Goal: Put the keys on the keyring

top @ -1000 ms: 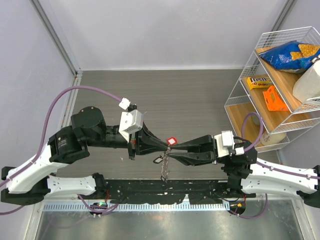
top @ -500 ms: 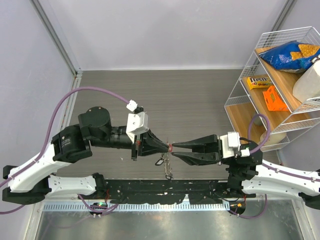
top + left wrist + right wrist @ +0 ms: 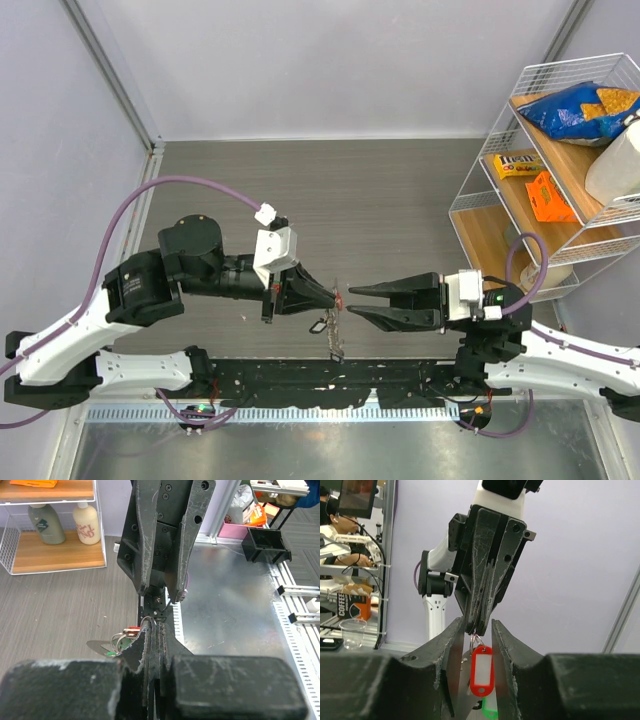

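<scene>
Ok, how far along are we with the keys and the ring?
Partly done, it seems. The left gripper is shut on the ring, with the red key hanging from it and the green key below; whether green is on the same ring I cannot tell. The right gripper is open and holds nothing. A black-framed key tag hangs there too, but what remains is unclear.

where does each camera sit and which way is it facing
Top external: above, behind the bases, looking down; both arms show, left gripper facing right gripper.
Left wrist: on the left arm, facing the right gripper; own shut fingers below.
Right wrist: faces the left gripper; own open fingers frame the red key tag.
Both wrist views share that tag.
</scene>
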